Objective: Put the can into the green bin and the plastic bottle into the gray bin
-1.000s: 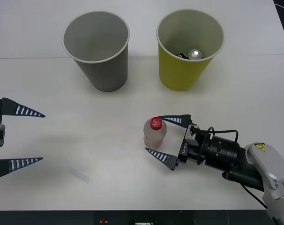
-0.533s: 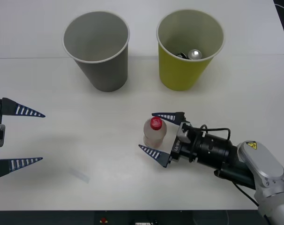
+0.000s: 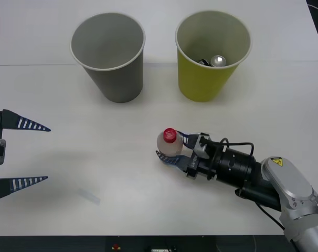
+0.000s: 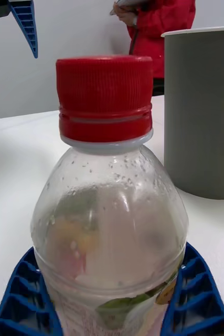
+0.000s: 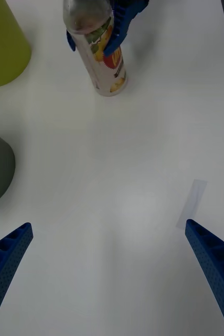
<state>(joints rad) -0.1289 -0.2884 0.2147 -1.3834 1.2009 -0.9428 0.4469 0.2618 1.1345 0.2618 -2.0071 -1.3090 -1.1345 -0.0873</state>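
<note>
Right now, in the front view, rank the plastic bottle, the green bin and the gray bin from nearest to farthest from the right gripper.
1. The plastic bottle: clamped between the right gripper's fingers, mid-table.
2. The green bin: beyond the gripper, slightly to the robot's right, with the can inside.
3. The gray bin: beyond it on the robot's left, farthest.

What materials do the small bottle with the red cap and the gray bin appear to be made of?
The small clear bottle with ribbed red screw cap looks like glossy transparent plastic: droplets and a printed label show through. The large gray tapered bin looks matte, perhaps paper or plastic; it gives no reflections.
</note>
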